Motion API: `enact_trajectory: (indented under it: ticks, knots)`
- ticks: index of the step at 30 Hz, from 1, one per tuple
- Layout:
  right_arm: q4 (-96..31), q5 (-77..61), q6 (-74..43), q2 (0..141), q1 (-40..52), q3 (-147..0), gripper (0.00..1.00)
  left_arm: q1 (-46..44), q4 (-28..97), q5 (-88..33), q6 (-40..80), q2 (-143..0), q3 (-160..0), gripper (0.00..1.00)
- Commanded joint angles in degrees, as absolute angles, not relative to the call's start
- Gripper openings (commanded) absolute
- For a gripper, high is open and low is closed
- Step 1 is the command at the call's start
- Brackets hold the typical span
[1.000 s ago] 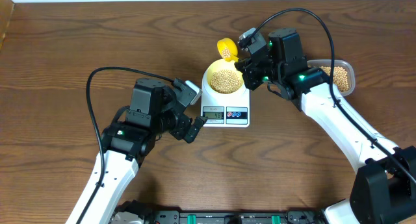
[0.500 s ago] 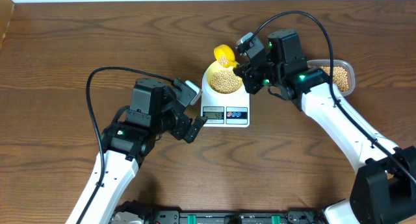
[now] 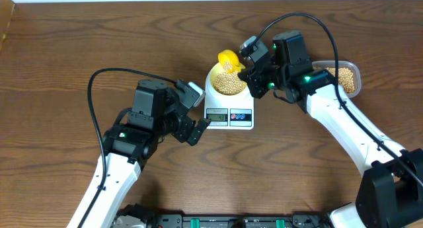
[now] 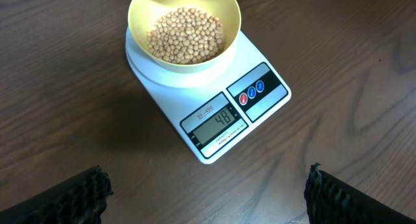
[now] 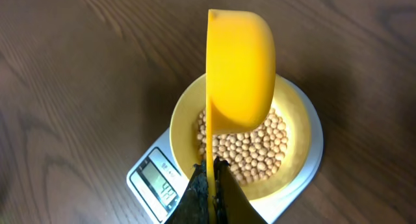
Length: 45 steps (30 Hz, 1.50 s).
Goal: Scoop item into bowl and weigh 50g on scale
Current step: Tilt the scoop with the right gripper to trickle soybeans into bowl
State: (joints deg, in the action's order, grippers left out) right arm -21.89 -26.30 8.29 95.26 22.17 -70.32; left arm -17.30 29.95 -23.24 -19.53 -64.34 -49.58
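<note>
The pale yellow bowl (image 3: 228,80) (image 4: 184,30) (image 5: 296,130) sits on the white scale (image 3: 229,109) (image 4: 211,110) (image 5: 153,178) and holds tan beans (image 4: 185,36) (image 5: 257,149). The scale display reads 48. My right gripper (image 3: 254,75) (image 5: 211,175) is shut on the handle of a yellow scoop (image 3: 229,59) (image 5: 240,71), which is tipped on its side over the bowl. My left gripper (image 3: 198,115) (image 4: 208,195) is open and empty, above the table in front and left of the scale.
A clear plastic tub (image 3: 344,78) with more beans stands at the right, behind my right arm. The table's far edge runs along the top of the overhead view.
The scoop has moved down and over the bowl and rolled onto its side, with beans still in it. My left arm has not moved.
</note>
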Motion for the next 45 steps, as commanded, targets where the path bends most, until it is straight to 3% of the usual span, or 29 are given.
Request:
enact_trajectory:
  ticks: [1, 21, 45]
  knots:
    - [-21.67, -27.4, 9.78, 95.74, 21.52, -70.37, 0.01, -17.06, 29.89, -23.51, -19.66, -63.99, -49.8, 0.98]
    - [-27.49, -24.71, 14.24, 95.77, 20.27, -70.37, 0.01, -17.06, 29.89, -23.51, -19.66, -63.99, -49.8, 0.98]
    - [-23.57, -25.02, 13.74, 95.77, 20.34, -70.37, 0.01, -17.06, 29.89, -23.51, -19.66, -63.99, -49.8, 0.98]
